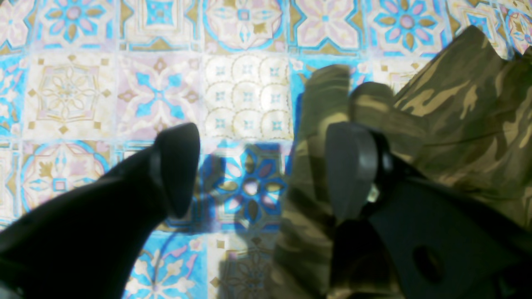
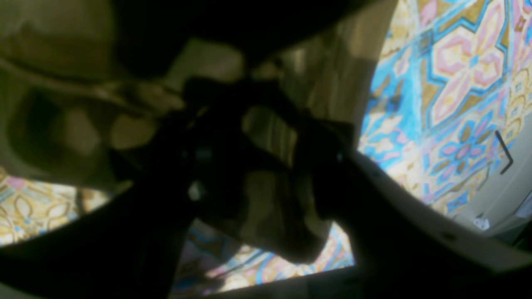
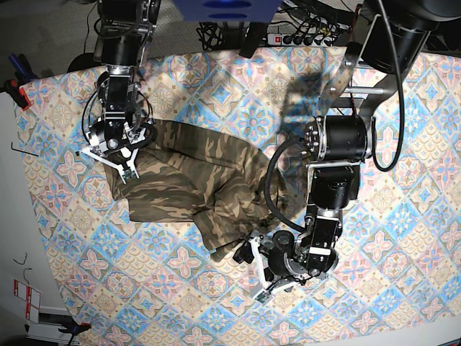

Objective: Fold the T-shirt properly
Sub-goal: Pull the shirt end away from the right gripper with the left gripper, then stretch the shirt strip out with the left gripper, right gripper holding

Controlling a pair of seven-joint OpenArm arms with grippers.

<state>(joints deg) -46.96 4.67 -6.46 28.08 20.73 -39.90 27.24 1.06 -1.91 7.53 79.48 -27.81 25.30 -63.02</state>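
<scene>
The camouflage T-shirt (image 3: pixel 191 184) lies crumpled on the tile-patterned tablecloth (image 3: pixel 403 216), left of centre. My right gripper (image 3: pixel 119 155) is at the shirt's left end. In the right wrist view it (image 2: pixel 262 141) is dark and closed around a bunch of shirt fabric (image 2: pixel 274 224), which hangs above the cloth. My left gripper (image 3: pixel 250 268) is at the shirt's lower right corner. In the left wrist view it (image 1: pixel 264 170) is open; its right finger (image 1: pixel 347 166) rests against a fold of the shirt (image 1: pixel 457 116) and its left finger (image 1: pixel 178 166) is over bare tablecloth.
A power strip with cables (image 3: pixel 310 32) lies beyond the table's left edge. Clamps (image 3: pixel 14 86) sit at the left edge. A white table border (image 2: pixel 490 195) shows in the right wrist view. The left arm's black cable (image 3: pixel 272 180) loops beside the shirt.
</scene>
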